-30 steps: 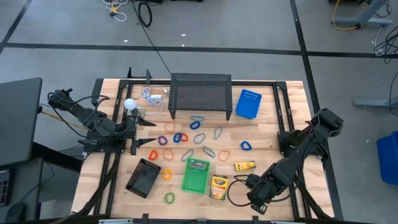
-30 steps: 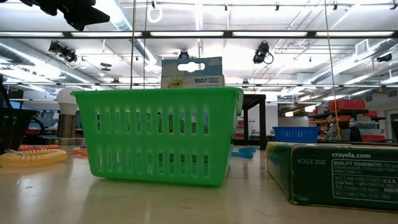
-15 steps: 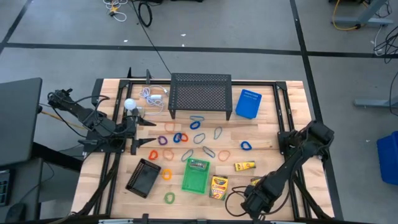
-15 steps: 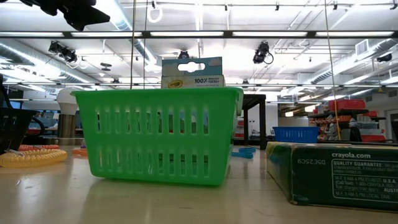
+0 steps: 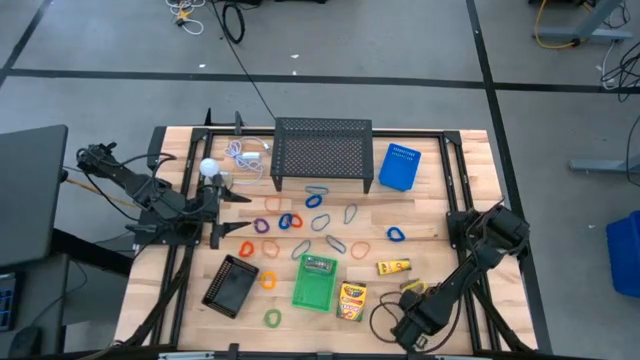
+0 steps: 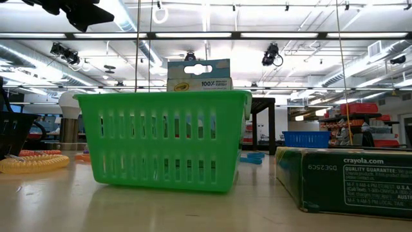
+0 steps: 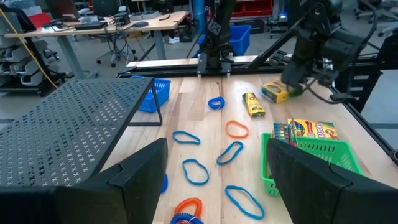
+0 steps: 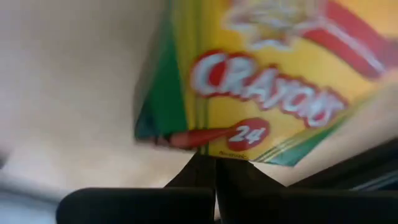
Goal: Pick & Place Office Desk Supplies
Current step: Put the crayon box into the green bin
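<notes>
Three yellow crayon boxes show apart from the held one. One stands in the green basket (image 5: pixel 299 290) as box (image 5: pixel 318 265), and shows in the low view (image 6: pixel 198 74). Another (image 5: pixel 351 300) lies flat beside the basket. A small one lies farther right (image 5: pixel 394 266). Thin loops such as a blue one (image 5: pixel 396 234) and a green one (image 5: pixel 270 318) lie flat across mid-table. My right gripper (image 5: pixel 408 292) is near the table's near right edge, shut on a further crayon box (image 5: pixel 414 288). My left gripper (image 5: pixel 236 213) waits open at the left, above the table. My right gripper pinches the yellow crayon box (image 8: pixel 261 74) between its two fingers (image 8: pixel 200 167) at one edge of its printed face (image 8: pixel 214 149). The box sits tilted in the hold. In the left wrist view the box (image 7: pixel 277 92) hangs at the fingers, low over the table; whether it touches the wood, I cannot tell.
A black mesh stand (image 5: pixel 322 150) and a blue box (image 5: pixel 399 167) stand at the far side. A white ball (image 5: pixel 208 167) and white coiled cable (image 5: pixel 245 152) lie far left. A black tray (image 5: pixel 231 285) lies near left. Bare wood shows right of the small crayon box.
My right arm has drawn back toward the near edge, and its raised elbow has come in toward the near left. The yellow crayon box, hidden under the gripper a second ago, now shows at its fingers.
</notes>
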Controlling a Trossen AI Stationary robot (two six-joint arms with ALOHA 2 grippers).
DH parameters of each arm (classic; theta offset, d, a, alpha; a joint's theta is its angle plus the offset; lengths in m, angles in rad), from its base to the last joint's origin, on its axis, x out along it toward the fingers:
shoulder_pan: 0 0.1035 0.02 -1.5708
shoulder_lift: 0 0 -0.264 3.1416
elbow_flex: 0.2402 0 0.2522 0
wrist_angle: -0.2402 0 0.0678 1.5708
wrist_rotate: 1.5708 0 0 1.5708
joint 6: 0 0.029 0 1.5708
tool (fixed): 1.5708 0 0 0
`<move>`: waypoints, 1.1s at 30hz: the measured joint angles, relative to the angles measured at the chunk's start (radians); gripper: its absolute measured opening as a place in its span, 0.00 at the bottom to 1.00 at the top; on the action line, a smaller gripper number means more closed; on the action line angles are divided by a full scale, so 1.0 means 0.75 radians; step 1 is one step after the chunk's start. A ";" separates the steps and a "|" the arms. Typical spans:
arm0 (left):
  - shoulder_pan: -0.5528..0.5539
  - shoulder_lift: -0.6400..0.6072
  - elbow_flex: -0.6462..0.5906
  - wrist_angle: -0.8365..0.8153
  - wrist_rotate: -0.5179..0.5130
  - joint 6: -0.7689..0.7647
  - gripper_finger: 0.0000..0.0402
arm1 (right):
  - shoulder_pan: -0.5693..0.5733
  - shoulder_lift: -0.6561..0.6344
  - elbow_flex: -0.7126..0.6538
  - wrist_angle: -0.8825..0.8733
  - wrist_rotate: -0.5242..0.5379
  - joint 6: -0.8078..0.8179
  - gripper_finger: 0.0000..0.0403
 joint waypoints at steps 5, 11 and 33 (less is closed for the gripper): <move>0.000 0.000 0.000 0.000 0.000 0.000 0.71 | -0.002 0.000 0.000 -0.113 0.149 0.081 0.00; 0.000 0.000 0.000 0.004 0.000 0.000 0.71 | -0.017 0.000 0.000 -0.254 0.356 0.160 0.00; 0.000 0.000 0.000 0.007 0.000 -0.009 0.70 | -0.183 0.000 -0.001 -0.697 1.163 0.408 0.00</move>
